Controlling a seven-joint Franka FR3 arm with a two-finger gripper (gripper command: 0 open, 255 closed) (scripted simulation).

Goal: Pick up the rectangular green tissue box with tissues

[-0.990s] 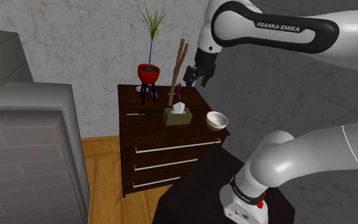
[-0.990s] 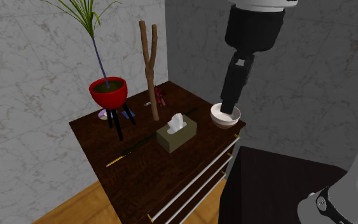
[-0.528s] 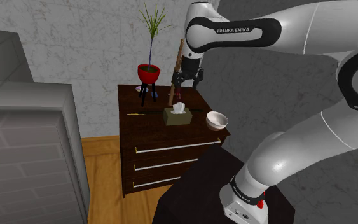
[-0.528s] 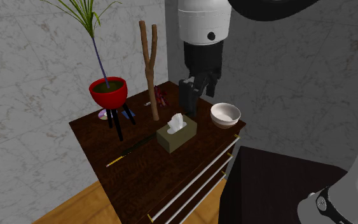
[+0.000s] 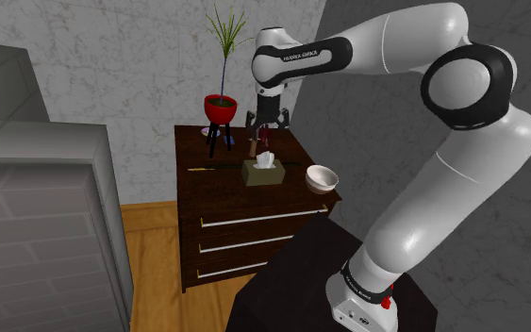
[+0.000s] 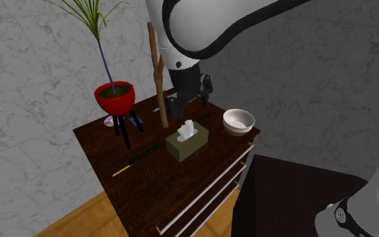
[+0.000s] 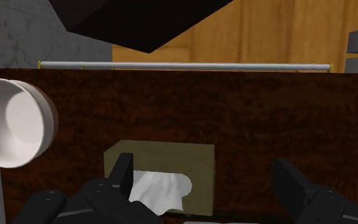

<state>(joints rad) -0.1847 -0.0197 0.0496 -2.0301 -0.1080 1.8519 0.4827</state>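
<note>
We are noting the gripper (image 5: 265, 121) hanging just above the box (image 5: 262, 172) on the dresser (image 5: 218, 179), fingers (image 7: 121, 175) spread, holding nothing. We are judging this the approach; next: centre, descend, close on its sides.

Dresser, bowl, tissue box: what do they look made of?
Dresser: dark brown wood with faint grain and a slight sheen.
Bowl: smooth and white inside, softly shaded. Likely ceramic, could be plastic.
Tissue box: flat matte olive green, probably cardboard. A crumpled white tissue sticks out on top.
</note>
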